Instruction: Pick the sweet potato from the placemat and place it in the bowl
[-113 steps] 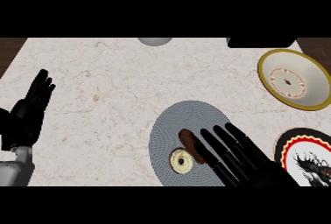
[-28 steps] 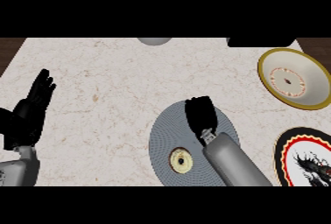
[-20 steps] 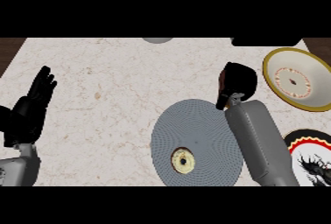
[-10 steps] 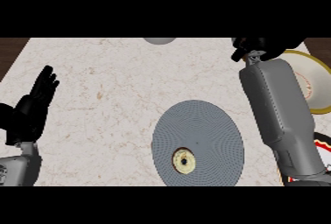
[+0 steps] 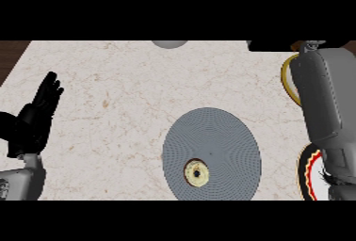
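1. In the head view we look down on a pale stone counter (image 5: 104, 84)
2. A round grey placemat (image 5: 212, 141) lies in the middle of the counter, near the bottom edge
3. A small yellow disc (image 5: 197, 172) with a dark middle lies on the lower part of the placemat
4. We cannot see the sweet potato anywhere in this view, so we cannot tell where it is
5. The bowl (image 5: 286, 77) sits at the right, and only a thin bit of its yellow rim peeks out beside the right forearm (image 5: 323, 94)
6. The grey right forearm runs up the right side from the bottom to the top edge, right over the bowl
7. The right hand is past the top edge, so we cannot tell if it is open or if it has hold of anything
8. The left hand (image 5: 35, 122) rests at the left edge, wide open with its fingers straight and pointing up, and it holds nothing
9. A plate (image 5: 308, 172) with a red, black and white rim lies at the lower right, partly under the forearm
10. A grey half-round thing (image 5: 170, 44) shows at the top edge, and a dark thing (image 5: 271, 44) lies at the top right, just beside the forearm
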Tool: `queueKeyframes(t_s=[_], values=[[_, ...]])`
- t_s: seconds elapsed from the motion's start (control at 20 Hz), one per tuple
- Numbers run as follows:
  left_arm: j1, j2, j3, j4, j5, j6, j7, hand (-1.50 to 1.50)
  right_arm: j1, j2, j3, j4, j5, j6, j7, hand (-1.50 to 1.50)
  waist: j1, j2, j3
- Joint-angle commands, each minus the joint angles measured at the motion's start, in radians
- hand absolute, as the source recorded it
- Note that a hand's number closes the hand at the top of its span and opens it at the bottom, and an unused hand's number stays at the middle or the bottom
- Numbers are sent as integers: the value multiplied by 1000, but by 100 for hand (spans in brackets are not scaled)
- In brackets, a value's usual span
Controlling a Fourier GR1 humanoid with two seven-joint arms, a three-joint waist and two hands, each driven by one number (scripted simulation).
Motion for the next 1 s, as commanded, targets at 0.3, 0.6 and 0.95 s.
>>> queueKeyframes(t_s=[0.3, 0.6, 0.95], values=[[38, -33, -26, -46, -27, 10, 0, 0, 49, -142, -161, 282, -169, -282, -294, 150, 15, 7, 1], [-34, -20, 13, 59, -5, -10, -38, 0, 51, -253, -242, 444, -267, -323, -475, 150, 11, 10, 1], [-9, -33, -22, 3, -26, -7, -26, 0, 78, -352, -244, 656, -217, -202, -386, 150, 32, 19, 1]])
